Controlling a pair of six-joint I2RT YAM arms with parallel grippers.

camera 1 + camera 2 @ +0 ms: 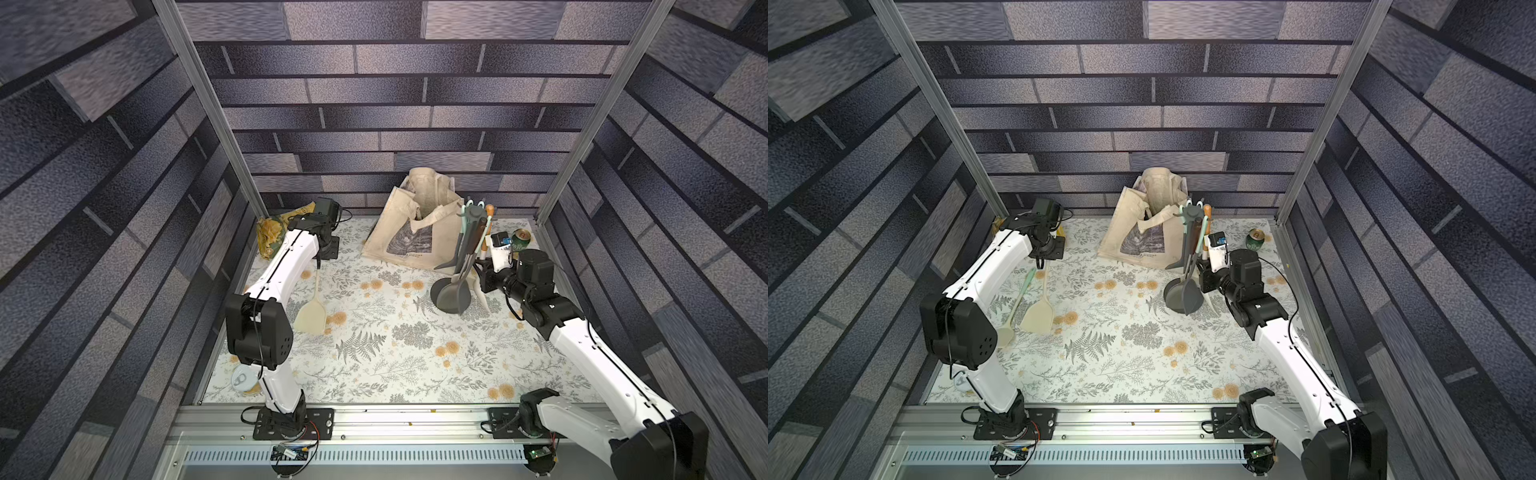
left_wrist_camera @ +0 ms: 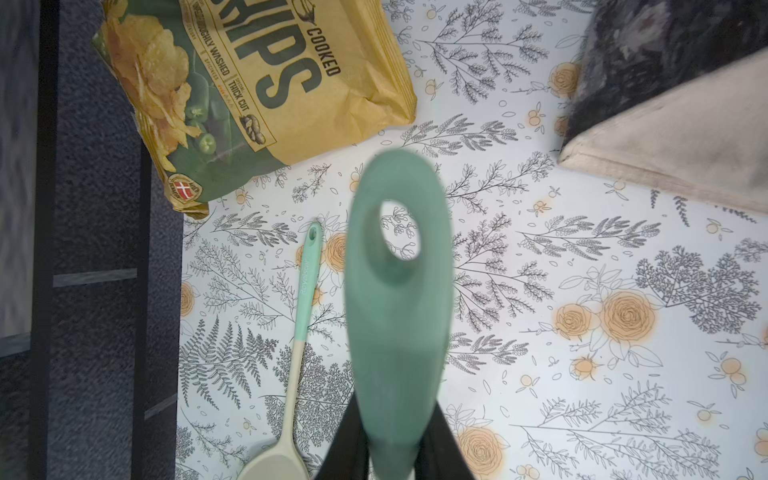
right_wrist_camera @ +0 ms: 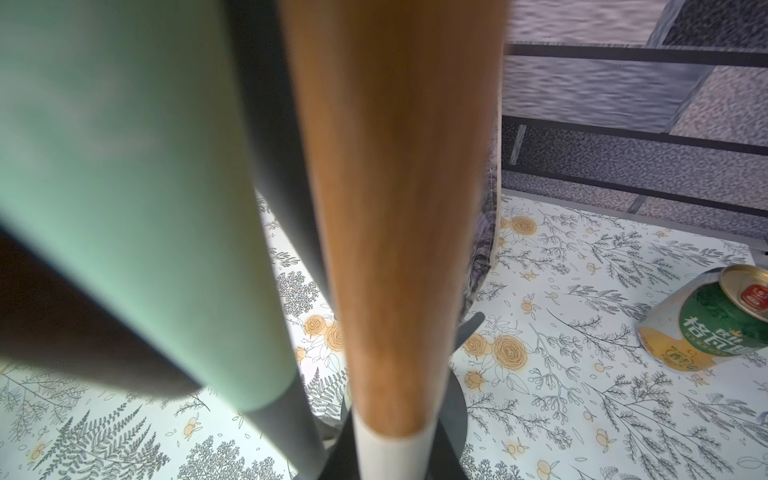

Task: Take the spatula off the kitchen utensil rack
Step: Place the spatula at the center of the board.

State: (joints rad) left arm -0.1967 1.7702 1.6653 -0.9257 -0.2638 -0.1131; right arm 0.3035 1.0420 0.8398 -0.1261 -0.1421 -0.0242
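Observation:
The kitchen utensil rack point(image 1: 473, 214) point(image 1: 1192, 212) stands at the back right, with several grey and mint-handled utensils hanging from it. Its round base point(image 3: 459, 415) shows in the right wrist view. The spatula point(image 3: 399, 208) has a wooden handle and a white lower part point(image 1: 483, 293), and it hangs at the rack's right side. My right gripper point(image 1: 484, 270) point(image 3: 390, 457) is shut on it low on the handle. My left gripper point(image 1: 1042, 258) point(image 2: 395, 449) is shut on the green handle point(image 2: 399, 291) of a cream turner point(image 1: 309, 318) whose blade touches the table.
A cream spoon with a mint handle point(image 1: 1017, 299) point(image 2: 305, 282) lies beside the turner. A canvas tote bag point(image 1: 415, 232) stands behind the rack. A green can point(image 1: 521, 239) point(image 3: 706, 324) lies right of it. A chips bag point(image 2: 249, 83) sits back left, a tin point(image 1: 243, 378) front left.

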